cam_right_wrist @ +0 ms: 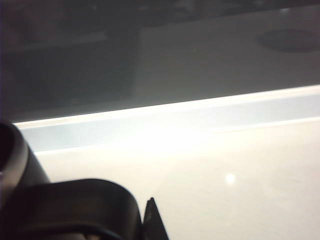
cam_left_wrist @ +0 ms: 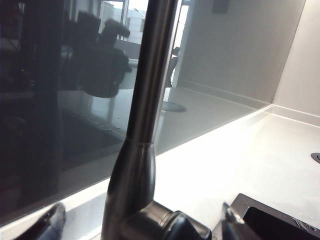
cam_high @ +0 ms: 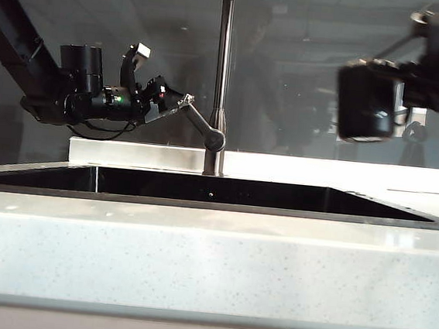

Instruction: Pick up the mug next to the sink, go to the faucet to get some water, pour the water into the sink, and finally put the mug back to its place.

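Faucet (cam_high: 222, 71) lever sits between the spread left gripper (cam_high: 180, 101) fingers. Right gripper (cam_high: 402, 85), pinching the mug (cam_high: 368, 101), hangs above the sink (cam_high: 224, 192).

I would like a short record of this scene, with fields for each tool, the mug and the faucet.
left tool: open, astride the slanted steel lever handle
right tool: shut on the matte black cylindrical mug, raised
mug place: right of the tall steel pipe faucet, apart from it
dark rectangular sink: no water seen falling in
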You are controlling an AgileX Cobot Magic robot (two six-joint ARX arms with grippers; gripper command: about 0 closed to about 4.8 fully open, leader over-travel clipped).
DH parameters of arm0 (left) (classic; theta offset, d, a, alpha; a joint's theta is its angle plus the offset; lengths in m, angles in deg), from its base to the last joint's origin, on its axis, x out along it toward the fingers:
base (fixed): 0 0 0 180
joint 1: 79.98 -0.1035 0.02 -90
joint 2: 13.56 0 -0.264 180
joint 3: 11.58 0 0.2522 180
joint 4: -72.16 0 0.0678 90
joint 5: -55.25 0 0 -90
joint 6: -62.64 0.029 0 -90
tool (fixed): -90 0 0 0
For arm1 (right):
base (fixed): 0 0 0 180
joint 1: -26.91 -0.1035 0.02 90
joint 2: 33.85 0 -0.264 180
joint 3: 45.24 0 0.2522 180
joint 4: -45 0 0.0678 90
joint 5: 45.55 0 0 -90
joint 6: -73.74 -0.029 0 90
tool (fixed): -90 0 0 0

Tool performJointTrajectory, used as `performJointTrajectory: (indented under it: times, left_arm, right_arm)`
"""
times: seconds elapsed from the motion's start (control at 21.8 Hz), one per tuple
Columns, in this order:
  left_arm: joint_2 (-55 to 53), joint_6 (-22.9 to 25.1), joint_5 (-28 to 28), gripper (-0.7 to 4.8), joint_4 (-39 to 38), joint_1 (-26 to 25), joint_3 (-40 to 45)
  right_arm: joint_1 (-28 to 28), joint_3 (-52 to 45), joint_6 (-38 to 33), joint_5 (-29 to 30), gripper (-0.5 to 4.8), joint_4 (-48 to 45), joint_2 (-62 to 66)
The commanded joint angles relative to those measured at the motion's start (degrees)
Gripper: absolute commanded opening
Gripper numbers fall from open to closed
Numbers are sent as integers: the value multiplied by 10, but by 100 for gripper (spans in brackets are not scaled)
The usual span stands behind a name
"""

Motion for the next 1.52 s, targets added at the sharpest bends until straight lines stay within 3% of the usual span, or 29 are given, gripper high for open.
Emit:
performJointTrajectory:
  times: [0.05, 0.41, 0.83, 1.52]
  left_arm:
    - [3, -1, 5, 395, 6, -1, -3]
    - [3, -12, 6, 395, 6, 0, -3]
    - [3, -12, 6, 395, 10, -1, -3]
    - [3, -12, 6, 395, 10, -1, -3]
  right_arm:
    - [32, -79, -17, 2, -6, -130, -13]
    - [87, -149, -17, 36, -5, -189, 2]
    - [86, -165, -51, 36, -6, -259, 43]
    - [85, -165, -51, 64, -5, -258, 64]
